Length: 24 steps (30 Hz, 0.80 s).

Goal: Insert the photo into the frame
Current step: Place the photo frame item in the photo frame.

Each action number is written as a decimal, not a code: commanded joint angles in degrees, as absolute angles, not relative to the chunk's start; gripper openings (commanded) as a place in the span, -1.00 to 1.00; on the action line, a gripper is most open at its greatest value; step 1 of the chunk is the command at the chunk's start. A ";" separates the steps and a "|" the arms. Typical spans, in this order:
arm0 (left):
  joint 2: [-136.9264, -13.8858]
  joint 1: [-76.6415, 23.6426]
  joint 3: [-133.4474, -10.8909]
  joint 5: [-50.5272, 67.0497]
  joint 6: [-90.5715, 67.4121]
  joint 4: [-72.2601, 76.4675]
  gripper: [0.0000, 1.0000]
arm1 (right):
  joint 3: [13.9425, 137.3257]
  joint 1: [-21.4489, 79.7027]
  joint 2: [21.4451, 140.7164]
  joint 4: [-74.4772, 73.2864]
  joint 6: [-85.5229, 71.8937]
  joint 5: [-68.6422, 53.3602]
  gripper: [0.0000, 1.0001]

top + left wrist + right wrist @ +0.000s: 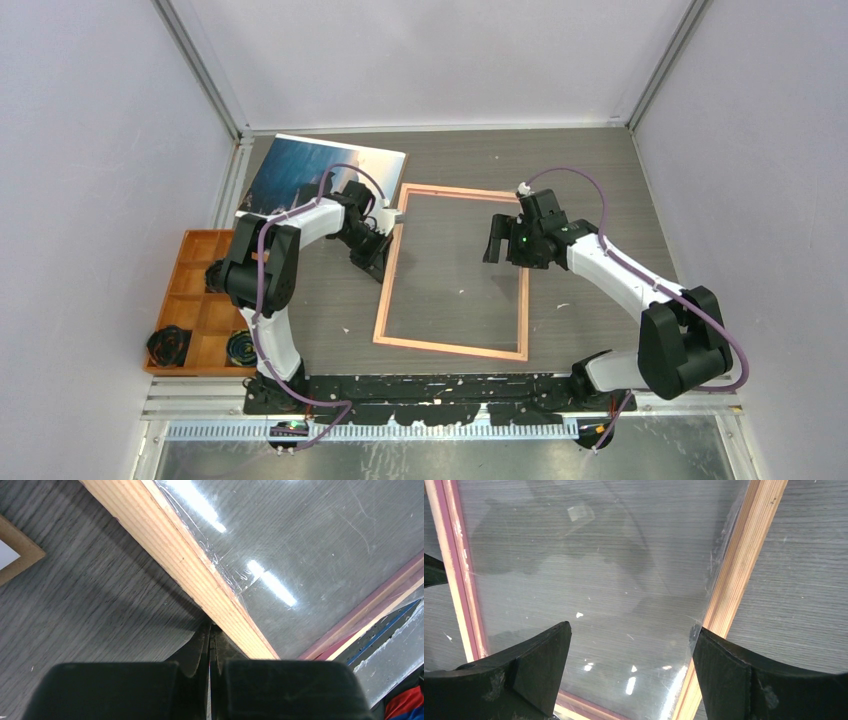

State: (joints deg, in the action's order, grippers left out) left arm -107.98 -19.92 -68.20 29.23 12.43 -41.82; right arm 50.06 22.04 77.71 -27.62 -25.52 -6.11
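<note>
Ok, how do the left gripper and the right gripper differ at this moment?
The left gripper is shut, jaws pressed together; the right gripper stands wide open. The left gripper's tips sit at the outer edge of the left rail of the frame; the right gripper is over the clear pane beside the right rail. Both point down at the frame and hold nothing.

Left arm (305,222) and right arm (622,272): white links, black joints. A purple cable (345,172) runs back from each pincer. Fingers (541,650) are black, scuffed wedges; a green light (524,239) glows behind the right pincer (631,635).
</note>
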 commanded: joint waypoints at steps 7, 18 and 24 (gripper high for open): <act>-108.79 -20.83 -66.82 27.41 14.11 -40.42 -0.99 | 51.41 22.22 79.35 -25.74 -23.20 -1.97 0.85; -108.78 -20.82 -67.06 27.50 14.13 -40.65 -0.99 | 51.55 21.94 80.65 -25.60 -22.89 -1.13 0.86; -108.81 -20.83 -66.83 27.42 14.15 -40.54 -0.99 | 50.81 21.59 80.53 -24.71 -23.58 -1.62 0.86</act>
